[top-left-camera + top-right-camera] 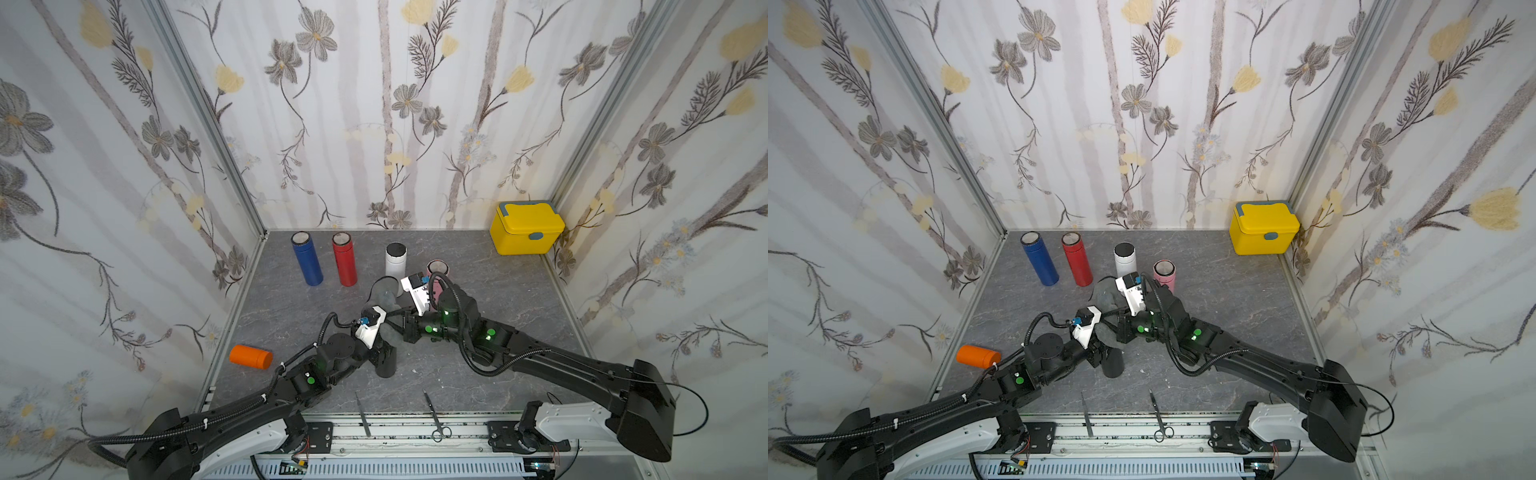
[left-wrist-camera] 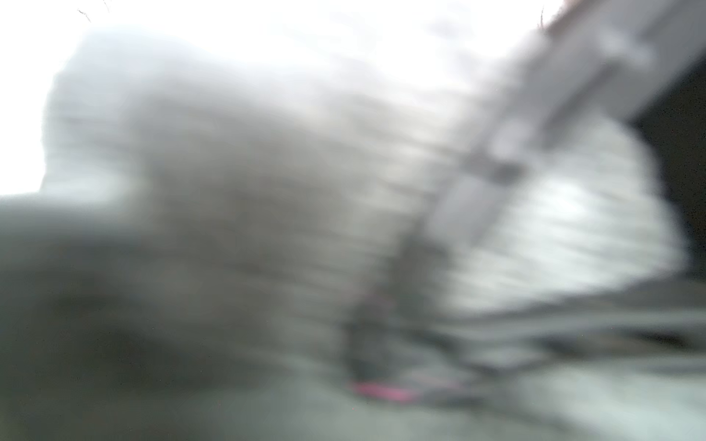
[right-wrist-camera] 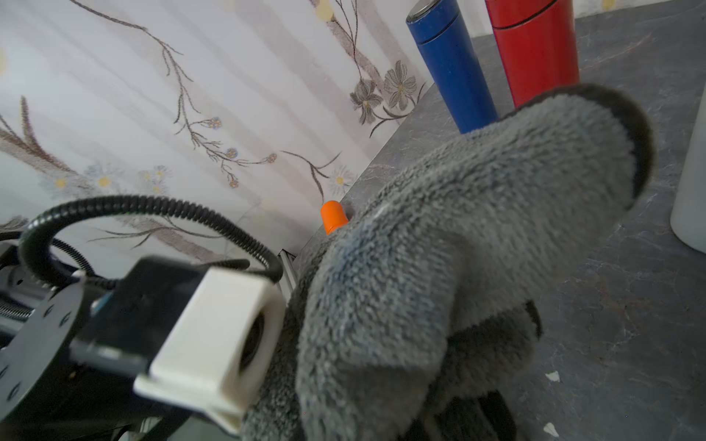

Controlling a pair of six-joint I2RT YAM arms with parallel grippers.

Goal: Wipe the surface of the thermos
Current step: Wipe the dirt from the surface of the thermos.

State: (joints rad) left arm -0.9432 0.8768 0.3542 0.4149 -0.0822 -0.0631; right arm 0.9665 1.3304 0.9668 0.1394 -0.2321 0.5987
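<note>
Wrist (image 1: 432, 328) cocked inward, right claw (image 1: 401, 330) pinches cloth (image 1: 384, 297).

A white cylindrical thermos (image 1: 395, 259) and a pink thermos (image 1: 1164, 274) stand close beyond the right tool (image 1: 401, 328); rightward of it the grey marbled bench (image 1: 519, 299) lies open.

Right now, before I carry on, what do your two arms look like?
Both the left arm and right arm are black jointed links with white shells at the bases, small green lights at the joints and ribbed black cables looped alongside. Each wrist carries a white camera housing with a blue connector.
</note>
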